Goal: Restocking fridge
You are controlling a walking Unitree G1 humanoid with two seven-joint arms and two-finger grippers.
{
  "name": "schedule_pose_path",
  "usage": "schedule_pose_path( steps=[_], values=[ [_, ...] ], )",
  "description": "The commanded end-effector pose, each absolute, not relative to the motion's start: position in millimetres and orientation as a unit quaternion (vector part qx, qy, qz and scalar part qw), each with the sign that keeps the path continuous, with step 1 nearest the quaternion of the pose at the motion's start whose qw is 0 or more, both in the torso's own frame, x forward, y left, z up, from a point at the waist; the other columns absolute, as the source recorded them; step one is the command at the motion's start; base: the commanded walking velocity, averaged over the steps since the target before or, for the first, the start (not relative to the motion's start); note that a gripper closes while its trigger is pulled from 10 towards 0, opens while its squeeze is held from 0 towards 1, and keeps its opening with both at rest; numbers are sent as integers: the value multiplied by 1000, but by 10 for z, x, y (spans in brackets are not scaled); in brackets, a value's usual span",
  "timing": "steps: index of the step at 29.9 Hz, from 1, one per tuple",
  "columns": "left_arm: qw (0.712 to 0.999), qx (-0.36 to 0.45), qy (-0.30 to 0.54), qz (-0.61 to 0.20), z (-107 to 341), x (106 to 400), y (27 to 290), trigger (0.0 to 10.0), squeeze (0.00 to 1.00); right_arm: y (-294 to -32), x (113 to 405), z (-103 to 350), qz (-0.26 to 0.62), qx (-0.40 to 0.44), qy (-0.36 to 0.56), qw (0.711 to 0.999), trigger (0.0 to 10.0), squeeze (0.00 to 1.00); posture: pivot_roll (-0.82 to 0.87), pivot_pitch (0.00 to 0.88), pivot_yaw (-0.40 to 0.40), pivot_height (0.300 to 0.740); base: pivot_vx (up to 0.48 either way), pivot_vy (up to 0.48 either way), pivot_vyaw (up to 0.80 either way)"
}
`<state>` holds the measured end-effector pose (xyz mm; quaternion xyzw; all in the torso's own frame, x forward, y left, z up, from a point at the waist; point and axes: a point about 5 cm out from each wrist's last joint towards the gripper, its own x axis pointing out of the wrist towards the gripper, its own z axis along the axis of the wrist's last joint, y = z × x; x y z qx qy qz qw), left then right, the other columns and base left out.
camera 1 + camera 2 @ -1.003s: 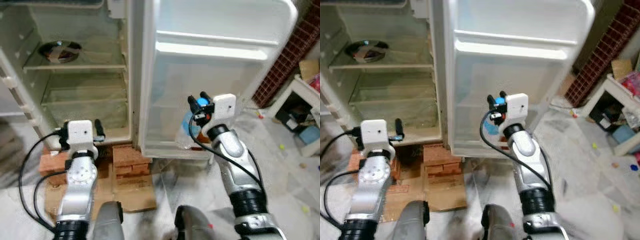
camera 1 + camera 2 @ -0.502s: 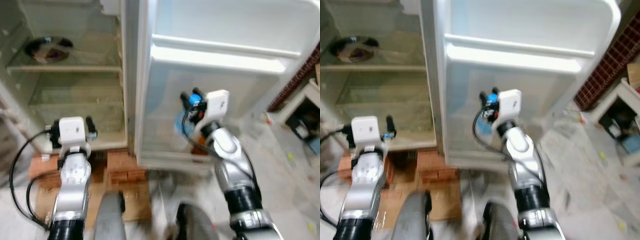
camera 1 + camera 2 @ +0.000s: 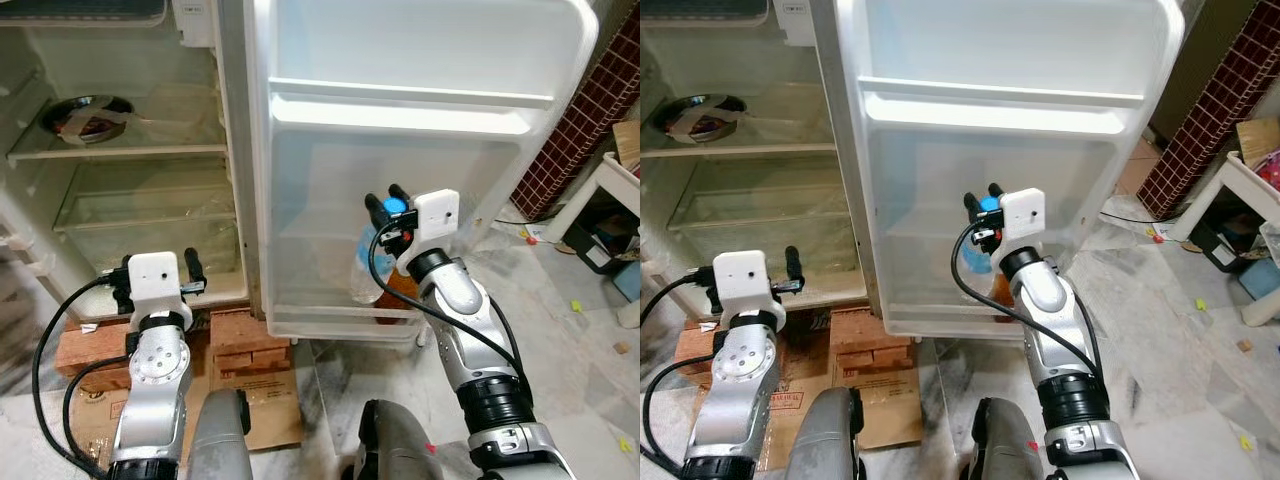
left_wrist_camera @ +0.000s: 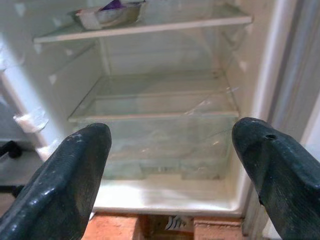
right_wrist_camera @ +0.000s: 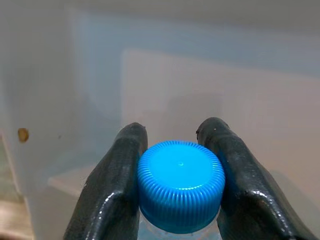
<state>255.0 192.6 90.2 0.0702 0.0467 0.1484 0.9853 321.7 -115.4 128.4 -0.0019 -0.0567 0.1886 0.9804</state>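
Observation:
A clear plastic water bottle with a blue cap stands upright in the lowest shelf of the open fridge door. My right gripper is shut on the bottle's cap, a black finger on each side of it. An orange-brown item sits beside the bottle in the same door shelf, partly hidden by my right arm. My left gripper is open and holds nothing, low in front of the fridge's bottom compartment.
A dark dish lies on the upper glass shelf inside the fridge. The fridge stands on red bricks over cardboard. A white table with clutter under it is on the right, next to a brick-patterned wall.
The camera has shifted, so the whole scene sits differently in the picture. My right gripper stays shut on the bottle cap at the door shelf. My left gripper stays open.

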Motion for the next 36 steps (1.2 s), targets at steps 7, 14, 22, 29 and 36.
schedule_pose_path(
  steps=[7, 14, 22, 29, 36],
  values=[
    [989, 67, 60, 121, 903, 2436, 1956, 10000, 0, -1072, 3257, 1367, 204, -9, -81, 976, 10000, 0, 132, 45, -71, 548, 0, 0, 0],
    [989, 86, 61, 106, 934, 2397, 1974, 10000, 0, -1005, 3269, 1402, 218, -16, -97, 971, 10000, 0, 140, 49, -61, 538, 0, 0, 0],
    [986, 102, 45, 123, 994, 2367, 2003, 10000, 0, -909, 3280, 1439, 230, -45, -116, 965, 10000, 0, 155, 61, -64, 524, 0, 0, 0],
    [986, 106, 46, 117, 1019, 2321, 2007, 10000, 0, -767, 3288, 1496, 243, -85, -150, 955, 10000, 0, 179, 83, -63, 484, 0, 0, 0],
    [986, 120, 46, 106, 1064, 2204, 2012, 10000, 0, -606, 3321, 1536, 254, -148, -192, 936, 10000, 0, 208, 126, -46, 484, 0, 0, 0]
  ],
)
